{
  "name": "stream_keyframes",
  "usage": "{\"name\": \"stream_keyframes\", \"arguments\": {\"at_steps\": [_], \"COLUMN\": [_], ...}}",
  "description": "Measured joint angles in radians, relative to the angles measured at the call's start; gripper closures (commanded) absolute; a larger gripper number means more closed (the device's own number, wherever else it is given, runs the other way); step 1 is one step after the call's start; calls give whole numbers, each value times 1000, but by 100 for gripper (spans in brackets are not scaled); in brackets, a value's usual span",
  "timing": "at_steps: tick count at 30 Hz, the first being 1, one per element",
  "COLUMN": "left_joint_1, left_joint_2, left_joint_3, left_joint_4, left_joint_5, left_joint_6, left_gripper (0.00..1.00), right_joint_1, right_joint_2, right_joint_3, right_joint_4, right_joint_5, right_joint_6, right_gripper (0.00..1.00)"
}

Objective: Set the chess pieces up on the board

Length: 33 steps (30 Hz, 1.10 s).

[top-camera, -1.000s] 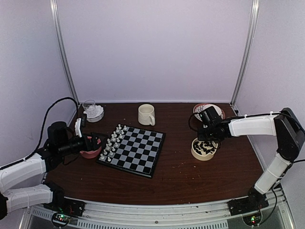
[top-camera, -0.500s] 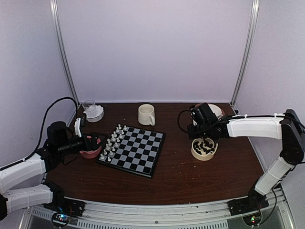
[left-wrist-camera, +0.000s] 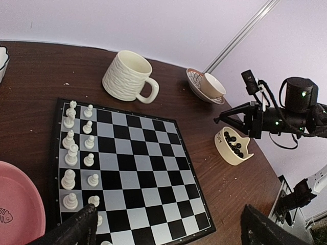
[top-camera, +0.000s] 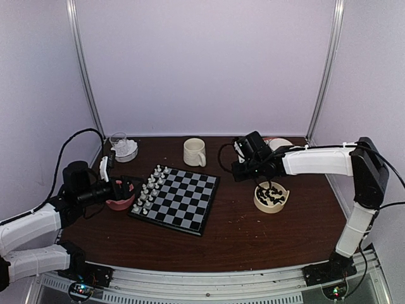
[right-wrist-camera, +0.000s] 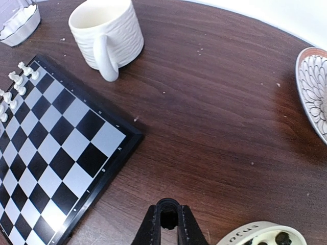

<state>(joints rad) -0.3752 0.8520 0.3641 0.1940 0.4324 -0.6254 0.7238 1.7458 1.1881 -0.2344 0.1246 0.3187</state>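
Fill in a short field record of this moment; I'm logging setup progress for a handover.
board: lies angled, mid-table
white pieces: two rows along the board's left edge
black pieces: in the cream bowl, none on the board
left end effector: open, by the pink bowl
right end effector: shut, above bare table between board and cream bowl; held piece not discernible
others: mug, glass dish, patterned dish
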Motion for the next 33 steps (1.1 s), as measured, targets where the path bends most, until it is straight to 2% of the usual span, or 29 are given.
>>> {"name": "stream_keyframes", "arguments": {"at_steps": [17,33], "left_joint_1": [-79,-83], "left_joint_2": [124,120], "left_joint_3": [38,38], "left_joint_4": [18,15], "left_joint_5": [28,26], "left_joint_6": [51,67], "left_gripper": [2,2], "right_joint_1": [12,20], "right_joint_2": [324,462], "right_joint_3": [322,459], "right_joint_4": [-34,-66], "right_joint_5": [-91,-90], "right_joint_6": [-8,-58], "right_gripper": [91,91]}}
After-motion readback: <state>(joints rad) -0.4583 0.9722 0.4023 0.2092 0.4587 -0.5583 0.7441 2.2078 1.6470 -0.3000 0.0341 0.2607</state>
